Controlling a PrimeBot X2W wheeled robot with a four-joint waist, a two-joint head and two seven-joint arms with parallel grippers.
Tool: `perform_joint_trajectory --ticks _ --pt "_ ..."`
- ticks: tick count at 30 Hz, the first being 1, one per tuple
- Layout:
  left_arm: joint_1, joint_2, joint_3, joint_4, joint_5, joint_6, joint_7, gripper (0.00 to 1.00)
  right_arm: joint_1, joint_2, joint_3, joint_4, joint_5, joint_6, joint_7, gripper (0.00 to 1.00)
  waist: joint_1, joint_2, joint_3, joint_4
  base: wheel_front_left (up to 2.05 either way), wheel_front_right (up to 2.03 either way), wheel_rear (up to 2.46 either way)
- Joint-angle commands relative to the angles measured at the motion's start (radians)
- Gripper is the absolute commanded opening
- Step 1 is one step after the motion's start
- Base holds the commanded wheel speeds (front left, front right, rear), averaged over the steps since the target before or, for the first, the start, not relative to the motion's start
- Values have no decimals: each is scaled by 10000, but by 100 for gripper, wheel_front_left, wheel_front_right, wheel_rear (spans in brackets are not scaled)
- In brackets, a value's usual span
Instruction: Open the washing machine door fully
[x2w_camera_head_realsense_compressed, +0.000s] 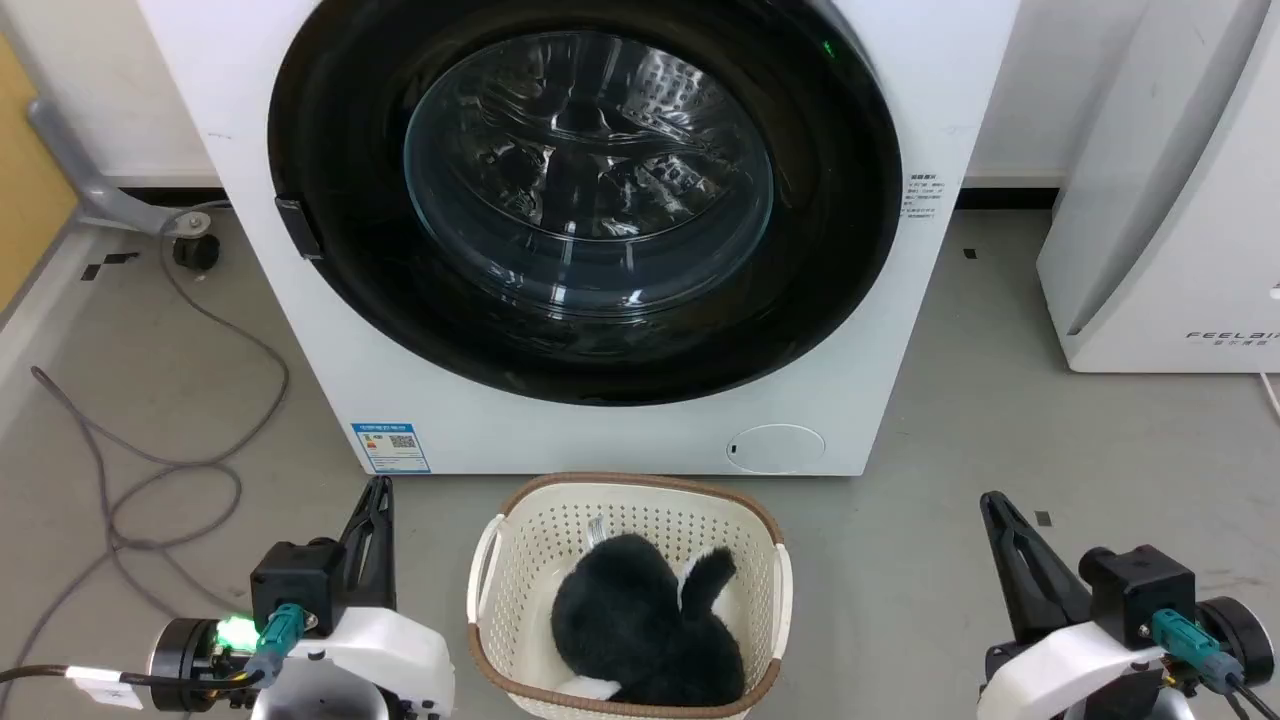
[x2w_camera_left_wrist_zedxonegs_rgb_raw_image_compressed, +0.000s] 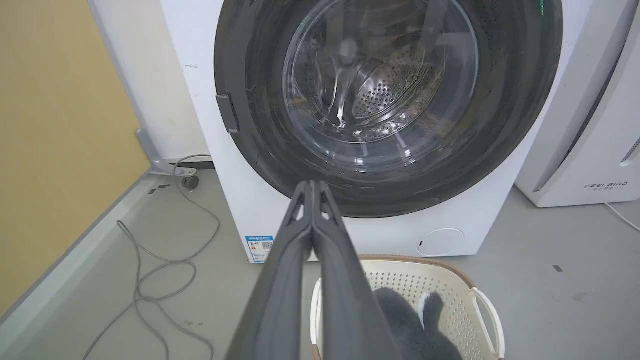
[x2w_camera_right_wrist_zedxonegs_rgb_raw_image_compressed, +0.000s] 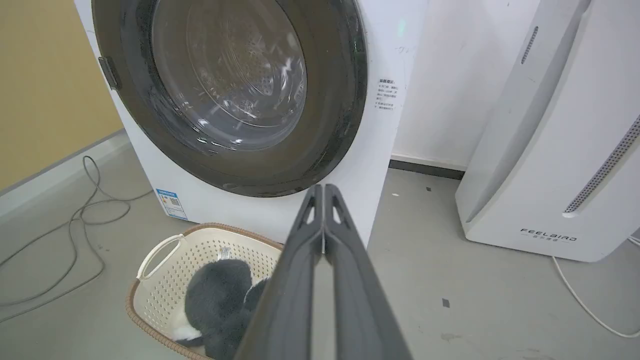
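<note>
Item: washing machine door, closed flush on the washing machine, upper centre of frame, dark tab on its left rim. Nearer that tab: left gripper, lower left, fingers pressed together, empty; right gripper, lower right, likewise.

A grey floor carries a white washing machine at far centre. A cream basket with a brown rim stands just beside the machine's front, on the near side. A white slanted appliance stands at right. At left a grey cable lies in loose loops near a black caster. Small dark tape marks dot the surface.
</note>
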Motion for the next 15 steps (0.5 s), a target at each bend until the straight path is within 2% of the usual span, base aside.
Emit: perform_joint_trajectory --ticks 1,15 --pt "175 5 -14 -43 26 18 3 0 -118 7 -7 18 -78 6 12 0 0 0 0 0 0 0 0" --pt "175 5 -14 -43 26 18 3 0 -118 7 -7 18 -78 6 12 0 0 0 0 0 0 0 0"
